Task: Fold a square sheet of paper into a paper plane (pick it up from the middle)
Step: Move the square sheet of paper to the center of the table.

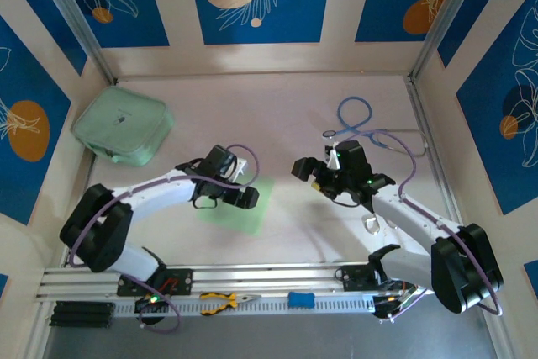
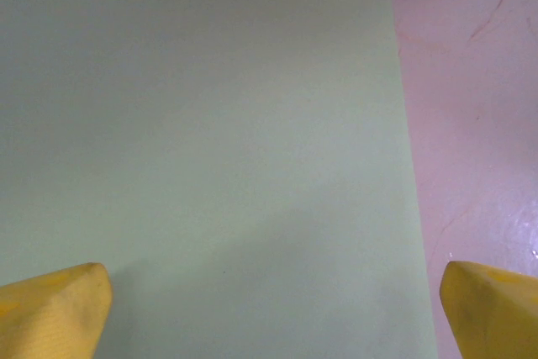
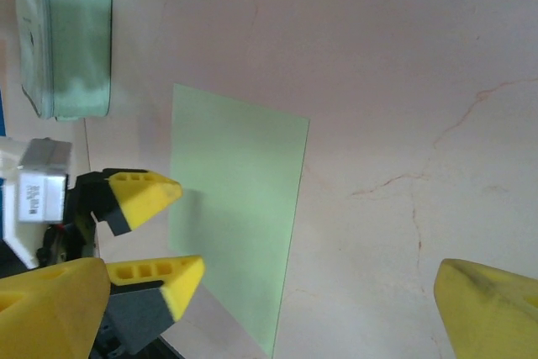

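Square sheet of paper (image 1: 238, 214) lies flat near the middle of the counter (image 1: 277, 115).
Left end effector (image 2: 273, 313) hovers over it, wide open; right end effector (image 1: 309, 176) is also open, nearby.

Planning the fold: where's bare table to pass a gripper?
Free: far middle of the table, between mint pouch and blue cable; also the strip between sheet and right gripper. Crowded: left gripper over the sheet, cable at far right.

Soft, even light falls from overhead, with a slightly pink cast in the wrist views. A faint shadow dims the lower part of the paper (image 2: 210, 124), and the bench (image 2: 487, 124) gleams at the right edge. The yellow fingertips (image 2: 50, 313) of the left pincer (image 2: 273, 313) are fairly sharp and in focus.
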Motion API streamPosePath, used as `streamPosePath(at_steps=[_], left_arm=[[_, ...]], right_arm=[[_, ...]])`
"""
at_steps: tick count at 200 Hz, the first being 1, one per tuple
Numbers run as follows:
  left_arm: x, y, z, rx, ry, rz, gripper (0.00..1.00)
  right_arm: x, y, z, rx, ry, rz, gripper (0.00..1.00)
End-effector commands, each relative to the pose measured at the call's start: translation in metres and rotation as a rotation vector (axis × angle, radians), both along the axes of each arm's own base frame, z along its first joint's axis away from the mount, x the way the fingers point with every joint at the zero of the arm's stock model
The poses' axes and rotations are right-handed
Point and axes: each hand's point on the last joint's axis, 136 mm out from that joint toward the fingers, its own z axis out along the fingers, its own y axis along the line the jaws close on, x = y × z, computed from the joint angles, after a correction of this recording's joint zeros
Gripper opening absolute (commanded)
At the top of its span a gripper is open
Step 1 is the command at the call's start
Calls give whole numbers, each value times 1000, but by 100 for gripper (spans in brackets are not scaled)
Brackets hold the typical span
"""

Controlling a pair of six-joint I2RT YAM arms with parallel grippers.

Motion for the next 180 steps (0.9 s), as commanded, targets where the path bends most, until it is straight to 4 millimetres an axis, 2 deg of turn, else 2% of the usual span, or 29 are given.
streamPosePath(at_steps=[1,48,65,79,114,144,180], left_arm=[[-2,-2,-4,19,53,-51,98],[-6,2,-25,65,146,0,93],[-6,4,-33,61,182,91,91],[-7,-6,-37,-8,229,160,86],[-8,-23,-45,-60,263,348,86],[-2,-46,-36,-100,232,432,85],[14,-42,-11,-28,78,425,87]], right_arm=[[0,3,9,4,-20,19,99],[0,1,6,1,-19,2,99],[0,0,4,-6,-8,-3,99],[0,-2,1,-13,-1,-19,99],[0,-9,-5,-28,21,-60,99],[-1,-16,-9,-37,34,-99,99],[2,-21,-3,-34,9,-102,99]])
